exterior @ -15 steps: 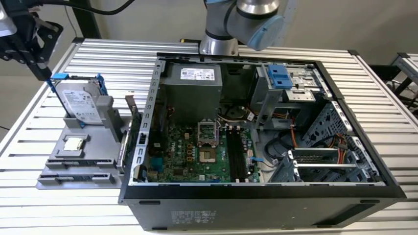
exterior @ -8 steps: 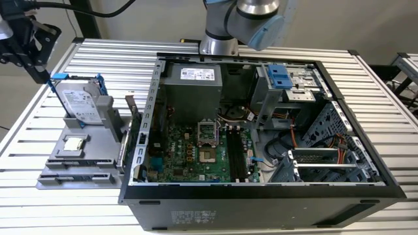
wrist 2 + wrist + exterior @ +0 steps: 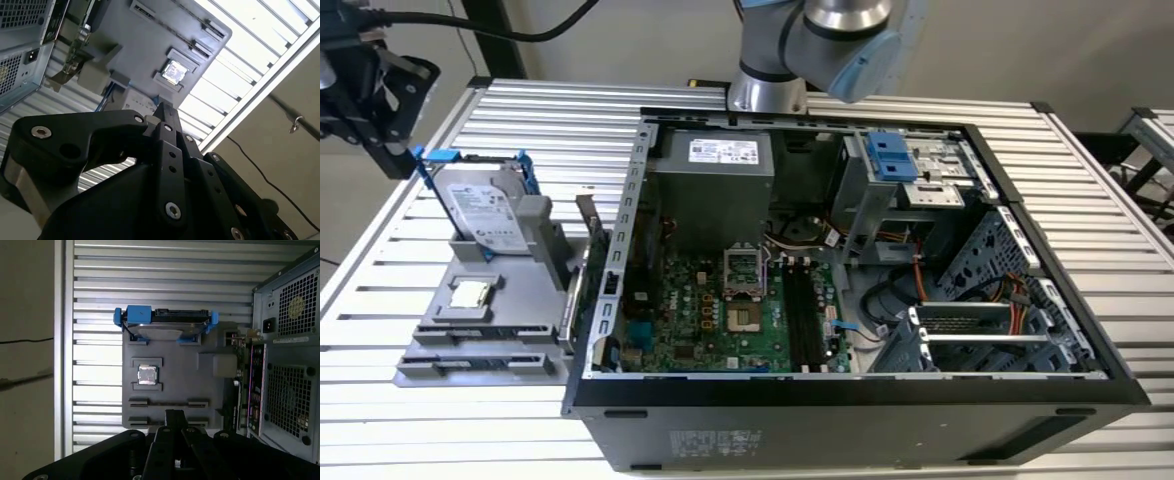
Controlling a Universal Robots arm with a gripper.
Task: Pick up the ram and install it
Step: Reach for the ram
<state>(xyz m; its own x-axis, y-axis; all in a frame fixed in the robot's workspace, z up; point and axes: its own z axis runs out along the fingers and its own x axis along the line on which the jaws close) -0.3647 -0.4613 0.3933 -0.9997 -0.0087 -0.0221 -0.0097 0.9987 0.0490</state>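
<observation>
Exterior view: one gripper (image 3: 390,158) near one hard drive (image 3: 487,205) and one processor (image 3: 470,293).

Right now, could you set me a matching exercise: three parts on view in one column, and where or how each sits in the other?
1. hard drive
2. processor chip
3. motherboard

A. green, inside the open case
B. lying flat in a recess of the grey tray
C. held in a blue bracket

Pairs: 1-C, 2-B, 3-A.
</observation>
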